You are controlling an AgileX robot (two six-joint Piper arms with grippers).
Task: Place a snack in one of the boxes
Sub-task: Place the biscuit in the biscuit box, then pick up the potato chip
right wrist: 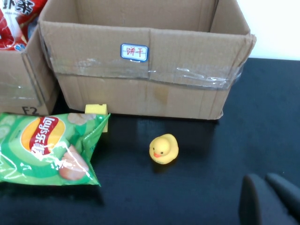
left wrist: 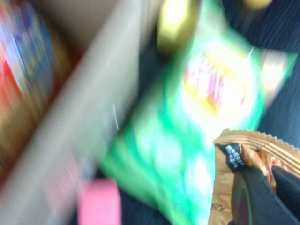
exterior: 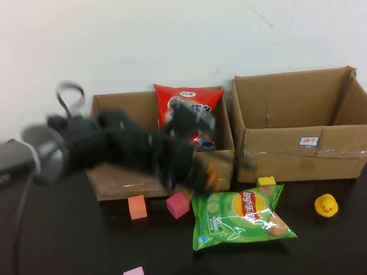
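Note:
My left gripper [exterior: 202, 172] is blurred by motion in front of the left cardboard box [exterior: 109, 184]. It is shut on a small orange-brown snack packet [exterior: 211, 172], which also shows in the left wrist view [left wrist: 243, 150] between the dark fingers [left wrist: 253, 197]. A green chips bag [exterior: 243, 215] lies flat on the black table just beyond it. A red snack bag [exterior: 186, 109] stands inside the left box. The larger right box [exterior: 298, 154] looks empty. My right gripper [right wrist: 271, 199] is out of the high view; it hovers high over the table, shut and empty.
A yellow rubber duck [exterior: 325, 205] and a yellow block [exterior: 266, 181] sit in front of the right box. A pink block [exterior: 178, 205] and an orange block [exterior: 137, 207] lie before the left box, and another pink block [exterior: 133, 271] is at the front edge.

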